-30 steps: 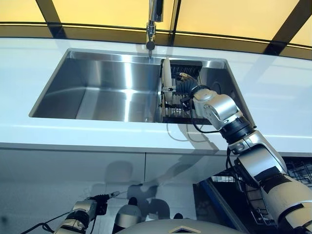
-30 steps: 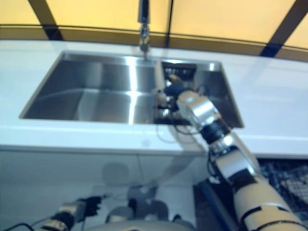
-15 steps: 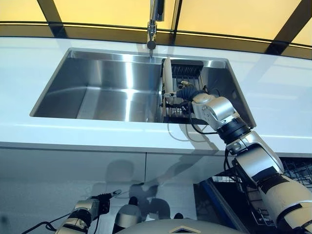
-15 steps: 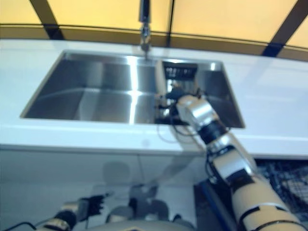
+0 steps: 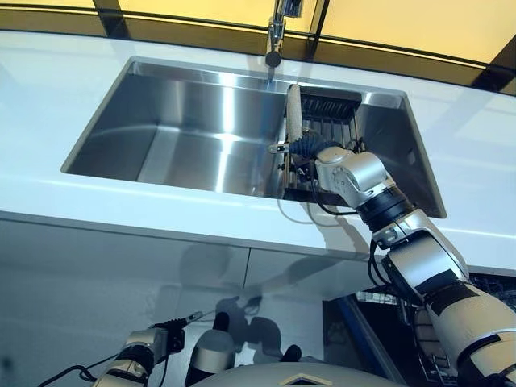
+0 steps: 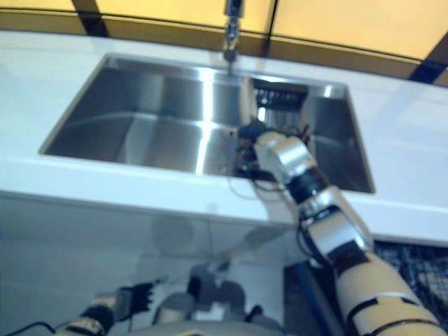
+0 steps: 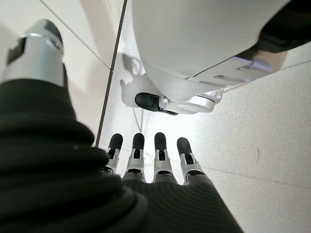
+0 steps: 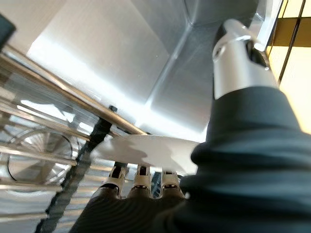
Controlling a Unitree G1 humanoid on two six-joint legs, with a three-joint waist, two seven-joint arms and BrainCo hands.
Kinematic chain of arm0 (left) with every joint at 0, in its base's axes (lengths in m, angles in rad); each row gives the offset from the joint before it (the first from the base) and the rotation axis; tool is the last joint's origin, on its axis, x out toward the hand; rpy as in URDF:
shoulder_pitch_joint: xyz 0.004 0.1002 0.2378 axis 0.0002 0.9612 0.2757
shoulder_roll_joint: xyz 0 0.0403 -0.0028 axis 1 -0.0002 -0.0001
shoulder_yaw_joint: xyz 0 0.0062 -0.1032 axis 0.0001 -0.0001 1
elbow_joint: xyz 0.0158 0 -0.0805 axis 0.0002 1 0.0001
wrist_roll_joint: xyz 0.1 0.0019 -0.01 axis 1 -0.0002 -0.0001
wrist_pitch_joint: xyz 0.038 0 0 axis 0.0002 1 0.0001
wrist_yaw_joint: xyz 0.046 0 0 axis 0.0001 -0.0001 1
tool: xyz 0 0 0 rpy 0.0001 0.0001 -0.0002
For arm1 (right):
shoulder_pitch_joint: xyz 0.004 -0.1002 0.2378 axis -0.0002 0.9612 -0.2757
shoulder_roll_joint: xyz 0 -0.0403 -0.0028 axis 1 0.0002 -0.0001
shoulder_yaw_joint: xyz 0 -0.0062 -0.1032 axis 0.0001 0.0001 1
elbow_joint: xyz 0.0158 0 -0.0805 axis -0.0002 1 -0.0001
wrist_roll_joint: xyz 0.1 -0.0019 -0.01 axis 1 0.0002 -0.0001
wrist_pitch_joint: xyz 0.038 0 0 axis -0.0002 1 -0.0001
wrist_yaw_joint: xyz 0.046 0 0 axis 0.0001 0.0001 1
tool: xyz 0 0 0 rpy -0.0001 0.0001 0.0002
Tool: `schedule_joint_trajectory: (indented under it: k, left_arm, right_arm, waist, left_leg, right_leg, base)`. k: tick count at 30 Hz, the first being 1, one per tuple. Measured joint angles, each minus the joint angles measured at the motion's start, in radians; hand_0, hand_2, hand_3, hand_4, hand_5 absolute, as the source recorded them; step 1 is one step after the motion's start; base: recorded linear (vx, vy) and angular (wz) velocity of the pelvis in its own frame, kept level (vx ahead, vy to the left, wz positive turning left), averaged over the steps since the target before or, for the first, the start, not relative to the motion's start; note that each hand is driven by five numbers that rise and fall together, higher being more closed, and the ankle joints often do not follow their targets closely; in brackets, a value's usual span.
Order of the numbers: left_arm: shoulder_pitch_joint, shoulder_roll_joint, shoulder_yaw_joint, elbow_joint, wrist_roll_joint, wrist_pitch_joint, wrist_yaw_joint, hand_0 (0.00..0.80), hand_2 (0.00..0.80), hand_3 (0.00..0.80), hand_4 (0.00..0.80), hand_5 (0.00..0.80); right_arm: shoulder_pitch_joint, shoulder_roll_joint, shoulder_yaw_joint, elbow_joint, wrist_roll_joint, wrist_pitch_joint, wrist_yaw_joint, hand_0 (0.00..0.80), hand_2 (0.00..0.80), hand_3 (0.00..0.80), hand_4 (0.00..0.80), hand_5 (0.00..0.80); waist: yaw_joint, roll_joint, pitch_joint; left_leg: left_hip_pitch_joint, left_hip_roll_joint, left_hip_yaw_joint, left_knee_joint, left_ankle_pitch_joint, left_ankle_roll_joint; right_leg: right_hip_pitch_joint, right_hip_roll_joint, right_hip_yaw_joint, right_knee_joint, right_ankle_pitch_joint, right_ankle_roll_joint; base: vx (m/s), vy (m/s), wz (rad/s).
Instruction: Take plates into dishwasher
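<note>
While the right hand (image 5: 310, 150) reaches into the sink (image 5: 193, 137) from the right, a white plate (image 5: 295, 112) stands on edge in a dark rack (image 5: 322, 129) just right of the sink's middle. That hand is at the plate's lower edge; in its wrist view the plate (image 8: 146, 148) lies across the fingers (image 8: 141, 175), whose tips are hidden behind it, and the thumb (image 8: 235, 53) stands on the near side of the plate, but they are wide open and do not yet clasp the plate. A faucet (image 5: 276, 32) hangs over the sink's back wall, just beyond the plate. Around the sink runs a white tabletop (image 5: 72, 205). Low at the view's lower left, the left hand (image 5: 165, 339) hangs well below the tabletop in front of the cabinets, and its wrist view shows its fingers (image 7: 160, 145) straight and holding nothing, pointing at the floor (image 7: 262, 145). A wire dishwasher basket (image 5: 492, 286) shows at the lower right.
</note>
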Motion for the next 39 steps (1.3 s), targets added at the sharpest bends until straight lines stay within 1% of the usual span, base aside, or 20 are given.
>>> schedule_joint_trajectory:
  k: [6,11,13,15,16,17,18,19,20,24,28,39]
  left_arm:
    - [-0.003,0.0,0.0,0.0,-0.001,0.006,0.0,0.0,0.0,0.0,0.0,0.0]
    - [-0.004,0.001,0.0,0.0,-0.002,0.015,0.0,0.0,0.0,0.0,0.0,0.0]
    - [-0.004,0.001,0.0,0.0,-0.002,0.02,0.0,0.0,0.0,0.0,0.0,0.0]
    - [-0.006,0.002,0.0,0.0,-0.002,0.021,0.0,0.0,0.0,0.0,0.0,0.0]
    - [-0.005,0.003,0.0,0.0,-0.002,0.022,0.0,0.0,0.0,0.0,0.0,0.0]
    - [-0.005,0.003,0.0,0.0,-0.002,0.024,0.0,0.0,0.0,0.0,0.0,0.0]
    - [-0.005,0.004,0.0,0.0,-0.002,0.028,0.0,0.0,0.0,0.0,0.0,0.0]
    - [-0.005,0.004,0.0,0.0,-0.002,0.029,0.0,0.0,0.0,0.0,0.0,0.0]
    - [-0.005,0.004,0.0,0.0,-0.002,0.029,0.0,0.0,0.0,0.0,0.0,0.0]
    - [-0.005,0.004,0.0,0.0,-0.002,0.029,0.0,0.0,0.0,0.0,0.0,0.0]
    - [-0.006,0.005,0.0,0.0,-0.002,0.027,-0.001,0.0,0.0,0.0,0.0,0.0]
    - [-0.006,0.01,0.0,0.001,-0.001,0.028,-0.02,0.0,0.0,0.0,0.0,0.0]
  right_arm:
    - [0.0,-0.031,-0.001,0.001,0.017,0.0,0.036,0.0,0.0,0.0,0.0,0.0]
    - [-0.009,-0.034,-0.002,0.036,0.036,0.0,0.044,0.0,0.0,0.0,0.0,0.0]
    - [-0.009,-0.039,-0.002,0.042,0.036,0.0,0.049,0.0,0.0,0.0,0.0,0.0]
    - [-0.015,-0.047,-0.003,0.065,0.035,0.0,0.055,0.0,0.0,0.0,0.0,0.0]
    - [-0.025,-0.053,-0.003,0.08,0.034,0.0,0.057,0.22,0.22,0.22,0.22,0.22]
    - [-0.031,-0.059,-0.003,0.086,0.033,0.0,0.058,0.323,0.323,0.323,0.323,0.323]
    - [-0.038,-0.064,-0.003,0.093,0.033,0.0,0.06,0.612,0.612,0.612,0.612,0.612]
    - [-0.046,-0.068,-0.003,0.102,0.024,0.0,0.059,0.756,0.756,0.756,0.756,0.756]
    - [-0.052,-0.077,-0.003,0.106,0.011,0.0,0.064,0.8,0.8,0.8,0.8,0.8]
    - [-0.074,-0.101,0.0,0.12,-0.114,0.001,0.123,0.8,0.8,0.8,0.8,0.8]
    - [-0.09,-0.134,0.001,0.124,-0.199,0.002,0.183,0.8,0.8,0.8,0.8,0.8]
    - [-0.133,-0.187,0.001,0.166,-0.244,0.002,0.212,0.8,0.8,0.8,0.8,0.8]
  waist:
    - [-0.001,-0.001,0.005]
    - [0.002,0.001,0.006]
    - [0.007,0.001,0.006]
    - [0.021,0.002,0.006]
    - [0.022,0.002,0.007]
    - [0.022,0.002,0.007]
    - [0.023,0.002,0.007]
    - [0.024,0.003,0.007]
    - [0.023,0.003,0.007]
    - [0.025,0.007,0.01]
    - [0.024,0.007,0.01]
    - [0.025,0.007,0.01]
  left_leg:
    - [0.001,-0.001,0.0,0.0,0.0,0.0]
    - [0.003,-0.001,-0.001,0.0,0.0,0.0]
    - [0.003,-0.001,-0.002,0.0,0.001,0.001]
    - [0.003,-0.001,-0.004,0.0,0.001,0.001]
    - [0.002,-0.002,-0.007,0.0,0.001,0.001]
    - [0.001,-0.003,-0.009,0.0,0.001,0.001]
    - [0.0,-0.003,-0.011,0.0,0.002,0.001]
    - [-0.003,-0.004,-0.016,0.001,0.003,0.002]
    - [-0.008,-0.005,-0.024,0.002,0.004,0.002]
    - [-0.015,-0.006,-0.029,0.006,0.005,0.002]
    - [-0.015,-0.006,-0.028,0.006,0.005,0.002]
    - [-0.01,-0.006,-0.028,0.007,0.006,0.002]
  right_leg:
    - [0.001,0.0,0.0,0.0,0.0,0.0]
    - [0.004,0.0,-0.001,0.0,0.0,0.0]
    - [0.005,0.0,-0.002,0.0,0.0,0.0]
    - [0.005,-0.001,-0.004,0.0,0.0,0.0]
    - [0.006,-0.001,-0.008,0.0,0.0,0.0]
    - [0.006,-0.001,-0.01,0.0,0.0,0.0]
    - [0.006,-0.001,-0.012,0.0,0.0,0.0]
    - [0.006,-0.001,-0.015,0.0,0.0,0.0]
    - [0.006,-0.002,-0.02,0.0,0.0,0.0]
    - [0.003,-0.002,-0.027,0.0,0.0,0.0]
    - [0.004,-0.002,-0.027,0.0,0.0,0.0]
    - [0.008,-0.001,-0.027,0.0,0.0,0.0]
  base:
    - [0.077,0.037,0.0]
    - [0.059,0.034,0.01]
    - [0.036,0.029,0.01]
    - [0.024,0.024,0.02]
    - [0.006,0.016,0.07]
    - [-0.014,0.002,0.08]
    - [-0.025,-0.013,0.08]
    - [-0.03,-0.022,0.1]
    - [-0.024,-0.022,0.16]
    - [-0.008,-0.011,0.06]
    - [0.0,0.0,0.0]
    - [-0.006,-0.003,0.0]
